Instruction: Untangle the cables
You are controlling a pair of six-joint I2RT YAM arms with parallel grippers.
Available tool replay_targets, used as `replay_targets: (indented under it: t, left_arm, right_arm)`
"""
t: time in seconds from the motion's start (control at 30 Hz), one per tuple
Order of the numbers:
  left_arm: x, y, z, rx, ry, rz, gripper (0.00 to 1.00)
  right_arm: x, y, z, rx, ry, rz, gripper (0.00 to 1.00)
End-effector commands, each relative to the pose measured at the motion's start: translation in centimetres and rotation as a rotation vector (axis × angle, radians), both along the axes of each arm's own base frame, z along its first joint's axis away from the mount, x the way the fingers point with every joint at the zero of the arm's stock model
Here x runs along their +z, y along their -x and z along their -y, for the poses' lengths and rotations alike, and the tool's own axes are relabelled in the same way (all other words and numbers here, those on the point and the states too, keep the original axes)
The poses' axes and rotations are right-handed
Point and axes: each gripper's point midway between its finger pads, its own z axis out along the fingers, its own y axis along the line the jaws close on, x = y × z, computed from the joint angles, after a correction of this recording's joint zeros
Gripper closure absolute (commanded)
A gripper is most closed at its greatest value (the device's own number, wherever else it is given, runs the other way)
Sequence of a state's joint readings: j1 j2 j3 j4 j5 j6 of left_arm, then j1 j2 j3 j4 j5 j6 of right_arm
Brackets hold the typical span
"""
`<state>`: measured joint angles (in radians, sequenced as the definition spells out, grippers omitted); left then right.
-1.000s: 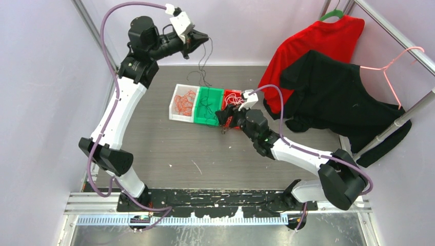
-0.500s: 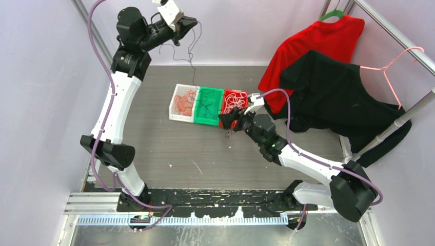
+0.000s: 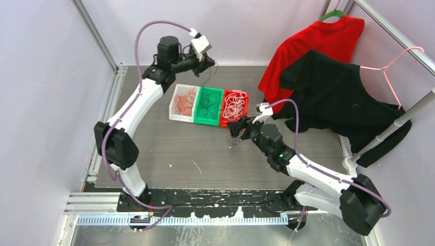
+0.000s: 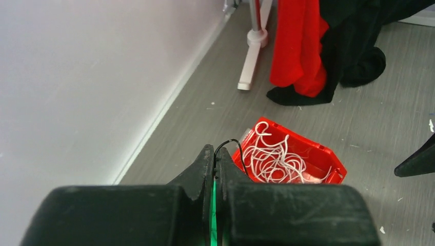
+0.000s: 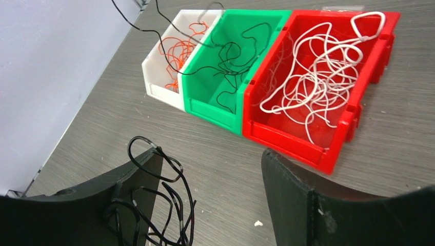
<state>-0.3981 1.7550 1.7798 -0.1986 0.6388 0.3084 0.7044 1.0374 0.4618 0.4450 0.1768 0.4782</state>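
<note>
Three bins stand in a row: a white bin [image 3: 177, 114] with orange cables [image 3: 184, 101], a green bin [image 3: 199, 119] with black cables [image 3: 208, 102], and a red bin [image 3: 222, 121] with white cables [image 3: 235, 106]. My left gripper [image 3: 208, 62] hovers above the green bin, shut on one thin black cable [image 4: 229, 144] that hangs down toward it. My right gripper [image 5: 210, 154] stands open over the table in front of the red bin [image 5: 287, 138]. A small tangle of black cables [image 5: 163, 202] clings to its left finger [image 5: 138, 177]; nothing lies between the jaws.
A red shirt [image 3: 302, 48] and a black shirt [image 3: 338, 97] hang from a metal rack [image 3: 405, 120] at the right, with a pink hanger [image 3: 397, 64] beside them. The back wall runs just behind the bins. A rack foot [image 4: 251, 56] stands near the wall.
My left arm has moved down, keeping its black strand. My right gripper has drawn back from the red bin toward the near side.
</note>
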Motion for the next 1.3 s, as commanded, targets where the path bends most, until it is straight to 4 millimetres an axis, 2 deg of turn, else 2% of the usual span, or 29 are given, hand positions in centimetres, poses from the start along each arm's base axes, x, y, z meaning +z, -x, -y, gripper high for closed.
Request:
replay_targets:
  t: [0.0, 0.1, 0.23, 0.43, 0.6, 0.97, 1.1, 1.27]
  left_arm:
    - [1.7, -0.1, 2.5, -0.015, 0.044, 0.041, 1.0]
    - [1.7, 0.4, 4.6, -0.033, 0.086, -0.021, 1.0]
    - [1.1, 1.2, 6.4, -0.063, 0.101, -0.082, 1.0]
    - [-2.9, 1.0, 6.0, -0.036, 0.041, -0.148, 1.0]
    - [-5.2, 0.5, 5.9, -0.04, -0.017, -0.141, 1.0]
    - [-12.8, -4.3, 1.8, 0.053, -0.432, 0.179, 1.0]
    - [-14.0, -6.5, 1.9, 0.094, -0.441, 0.225, 1.0]
    - [-16.5, -7.8, 2.3, 0.096, -0.445, 0.21, 1.0]
  right_arm:
    - [1.5, 0.2, 1.6, -0.063, -0.052, 0.037, 0.25]
    - [1.2, 0.4, 2.1, -0.077, -0.046, 0.033, 0.25]
    - [0.9, 0.7, 2.5, -0.086, -0.048, 0.027, 0.25]
    - [0.5, 1.3, 3.3, -0.1, -0.05, 0.027, 0.26]
    - [0.2, 1.7, 3.9, -0.115, -0.047, 0.024, 0.26]
    - [-0.3, 1.6, 3.9, -0.117, -0.034, 0.005, 0.26]
    - [-0.4, 1.5, 3.9, -0.12, -0.026, -0.004, 0.27]
    - [-0.6, 1.4, 4.0, -0.125, -0.01, -0.018, 0.28]
